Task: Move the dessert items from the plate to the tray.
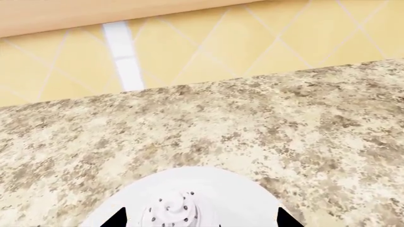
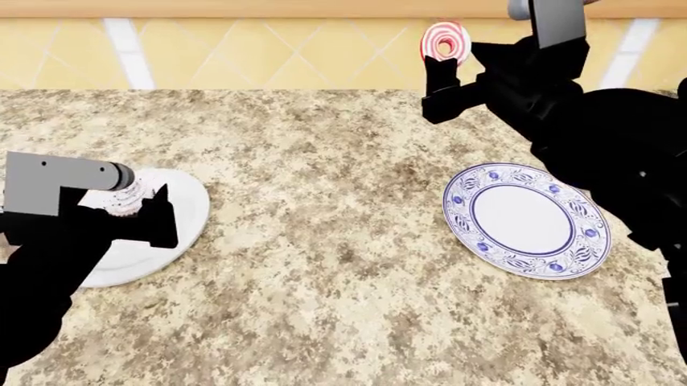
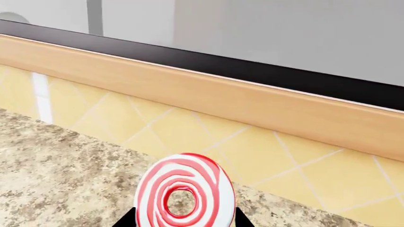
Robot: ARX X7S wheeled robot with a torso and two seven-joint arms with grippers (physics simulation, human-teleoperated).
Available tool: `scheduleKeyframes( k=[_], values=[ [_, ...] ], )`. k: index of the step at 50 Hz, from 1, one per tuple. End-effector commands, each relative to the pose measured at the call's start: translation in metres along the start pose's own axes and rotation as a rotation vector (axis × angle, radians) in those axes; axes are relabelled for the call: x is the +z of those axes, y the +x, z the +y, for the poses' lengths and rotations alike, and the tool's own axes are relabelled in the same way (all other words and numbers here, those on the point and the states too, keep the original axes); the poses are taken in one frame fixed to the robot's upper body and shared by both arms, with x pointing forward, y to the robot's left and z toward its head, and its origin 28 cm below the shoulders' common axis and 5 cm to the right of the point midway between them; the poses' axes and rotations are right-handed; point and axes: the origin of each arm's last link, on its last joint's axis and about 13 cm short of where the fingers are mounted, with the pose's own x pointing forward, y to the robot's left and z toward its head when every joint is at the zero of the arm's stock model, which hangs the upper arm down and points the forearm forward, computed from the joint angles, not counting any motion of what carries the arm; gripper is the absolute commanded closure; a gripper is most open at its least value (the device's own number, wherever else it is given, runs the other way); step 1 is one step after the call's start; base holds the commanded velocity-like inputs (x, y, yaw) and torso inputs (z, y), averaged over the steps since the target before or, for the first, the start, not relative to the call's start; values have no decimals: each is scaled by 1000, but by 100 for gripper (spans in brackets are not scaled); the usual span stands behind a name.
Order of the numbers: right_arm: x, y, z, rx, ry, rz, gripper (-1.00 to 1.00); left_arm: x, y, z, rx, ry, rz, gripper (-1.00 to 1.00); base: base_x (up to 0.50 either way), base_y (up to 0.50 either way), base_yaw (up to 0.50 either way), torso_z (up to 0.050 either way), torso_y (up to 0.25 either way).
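Observation:
The cupcake (image 2: 121, 197), white swirled frosting with dark dots, sits on a plain white plate (image 2: 185, 215) at the left of the counter. My left gripper (image 1: 202, 218) is open and low over it. Its two dark fingertips (image 1: 117, 218) stand wide on either side of the cupcake (image 1: 170, 210), apart from it. My right gripper (image 3: 187, 221) is shut on the red-and-white ring doughnut (image 3: 185, 194). It holds the doughnut (image 2: 445, 40) upright, high above the counter near the back wall. Its lower edge is between the fingers. The tray is out of view.
An empty blue-and-white patterned plate (image 2: 472, 235) lies at the right of the speckled granite counter (image 2: 322, 241), below my right arm. A yellow tiled wall (image 2: 269, 48) with a wooden trim closes off the back.

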Motion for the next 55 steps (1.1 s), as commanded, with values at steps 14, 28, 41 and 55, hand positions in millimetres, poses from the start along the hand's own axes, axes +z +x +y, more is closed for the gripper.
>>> scheduleKeyframes(
  k=[14,28,41,55],
  values=[
    [-2,0,0,7,-12,3,100,-7,-1,1,13,-16,7,-100,0,0,0,0,0],
    [-4,0,1,12,-8,7,100,-11,-1,0,13,-24,11,-100,0,0,0,0,0],
    [-5,1,2,19,-11,8,100,-14,-3,2,24,-44,4,-100,0,0,0,0,0],
    [-5,1,3,23,-12,11,100,-16,-2,2,25,-52,-2,-100,0,0,0,0,0]
  ],
)
